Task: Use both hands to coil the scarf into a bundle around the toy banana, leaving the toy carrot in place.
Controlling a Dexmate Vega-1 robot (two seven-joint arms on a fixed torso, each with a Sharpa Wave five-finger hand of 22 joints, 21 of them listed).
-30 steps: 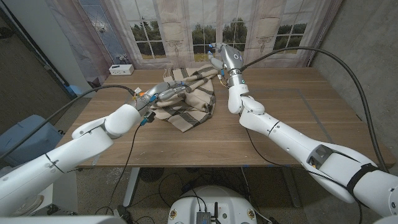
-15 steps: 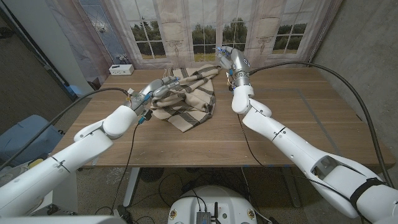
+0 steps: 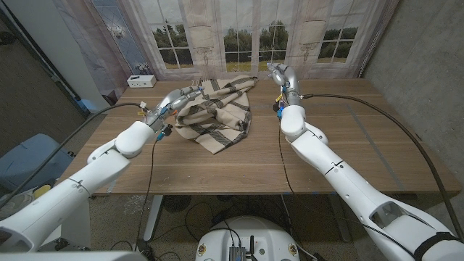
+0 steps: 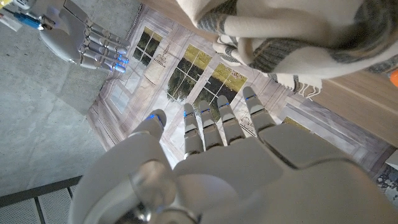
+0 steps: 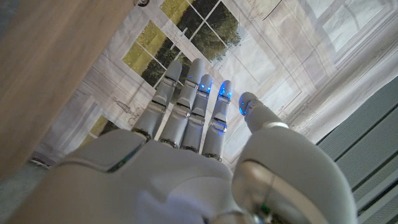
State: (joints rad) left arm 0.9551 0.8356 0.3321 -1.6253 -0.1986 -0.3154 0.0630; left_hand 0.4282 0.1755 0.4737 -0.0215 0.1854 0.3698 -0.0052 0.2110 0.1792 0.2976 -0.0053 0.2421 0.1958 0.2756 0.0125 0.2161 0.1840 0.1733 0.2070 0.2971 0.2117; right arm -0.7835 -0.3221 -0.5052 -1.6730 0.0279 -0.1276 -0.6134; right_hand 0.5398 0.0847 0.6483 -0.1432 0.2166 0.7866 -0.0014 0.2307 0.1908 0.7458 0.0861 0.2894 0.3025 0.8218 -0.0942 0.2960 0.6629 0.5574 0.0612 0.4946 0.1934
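Observation:
The cream scarf with dark stripes [image 3: 217,112] lies heaped in a bundle at the middle back of the wooden table [image 3: 348,138]. The toy banana doesn't show in the head view, and only a bit of the carrot does; a sliver of orange [image 4: 394,77] sits at the edge of the left wrist view, beside the scarf's fringe [image 4: 292,37]. My left hand [image 3: 181,96] hovers at the bundle's left edge, fingers straight and spread, holding nothing [image 4: 211,143]. My right hand [image 3: 280,73] is raised to the right of the bundle, clear of it, fingers straight [image 5: 193,118].
A small white box [image 3: 141,80] stands at the table's far left corner. A curtain printed with windows [image 3: 239,36] hangs right behind the table. Bare wood stretches to the right and front of the scarf.
My right hand has drawn away to the right from the scarf's far corner. My left hand has slid off the bundle toward its left edge. The scarf has settled lower.

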